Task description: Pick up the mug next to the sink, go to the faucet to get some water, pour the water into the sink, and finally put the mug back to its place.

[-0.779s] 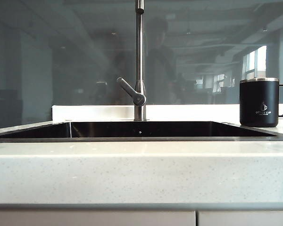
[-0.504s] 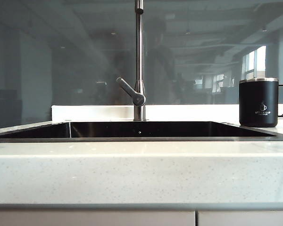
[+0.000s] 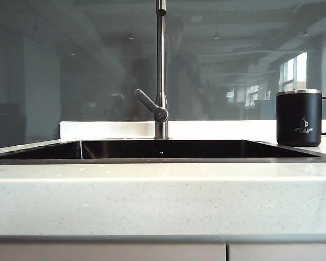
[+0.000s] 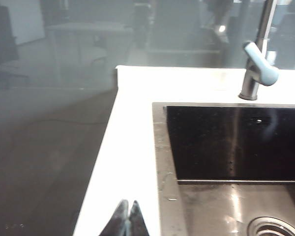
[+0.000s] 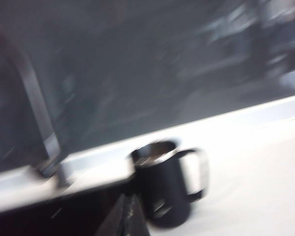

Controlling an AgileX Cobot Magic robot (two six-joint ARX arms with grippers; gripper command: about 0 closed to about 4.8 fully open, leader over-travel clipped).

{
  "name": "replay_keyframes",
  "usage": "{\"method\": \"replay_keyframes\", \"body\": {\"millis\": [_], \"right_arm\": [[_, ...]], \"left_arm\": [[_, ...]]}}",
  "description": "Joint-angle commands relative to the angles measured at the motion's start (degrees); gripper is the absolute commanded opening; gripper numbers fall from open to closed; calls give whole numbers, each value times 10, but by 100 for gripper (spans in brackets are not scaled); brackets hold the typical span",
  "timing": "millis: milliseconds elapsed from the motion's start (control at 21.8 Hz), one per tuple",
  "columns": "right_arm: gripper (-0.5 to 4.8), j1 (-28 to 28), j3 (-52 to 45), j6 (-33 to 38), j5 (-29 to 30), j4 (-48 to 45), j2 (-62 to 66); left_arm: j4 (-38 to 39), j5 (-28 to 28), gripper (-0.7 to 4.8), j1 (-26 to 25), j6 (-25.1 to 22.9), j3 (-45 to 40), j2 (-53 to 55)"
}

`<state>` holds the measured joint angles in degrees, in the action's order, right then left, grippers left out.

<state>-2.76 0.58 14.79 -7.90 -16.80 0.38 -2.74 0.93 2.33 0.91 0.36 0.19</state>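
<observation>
**Op A:** While my right wrist picture smears like this, I can't judge the reach: the mug (image 3: 299,118) stands upright on the table (image 3: 163,198) just right of the sink (image 3: 163,149), handle away from the basin

**Op B:** Right gripper (image 5: 128,216) has its fingers closed, nothing held, near the mug. Going in closed, I'd knock it over

**Op A:** Left gripper (image 4: 127,221) is closed too, empty, over the table beside the sink's left edge, well off the faucet (image 3: 161,70). Later, a swing could clip that lever
</observation>
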Motion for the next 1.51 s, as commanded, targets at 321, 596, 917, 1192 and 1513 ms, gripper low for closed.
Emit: {"method": "replay_keyframes", "body": {"millis": [321, 596, 917, 1192, 1513], "right_arm": [[63, 145, 99, -47, 73, -246, 408], [254, 213, 236, -54, 282, -457, 808], [254, 206, 330, -119, 270, -474, 966], [253, 195, 349, -123, 270, -482, 1002], [248, 177, 373, -123, 244, -497, 1032]], "left_arm": [[-42, 6, -6, -1, 0, 2, 0], [-51, 17, -6, -1, 0, 2, 0], [-72, 19, -6, -1, 0, 2, 0], [-71, 19, -5, -1, 0, 2, 0], [-71, 19, -5, -1, 0, 2, 0]]}}
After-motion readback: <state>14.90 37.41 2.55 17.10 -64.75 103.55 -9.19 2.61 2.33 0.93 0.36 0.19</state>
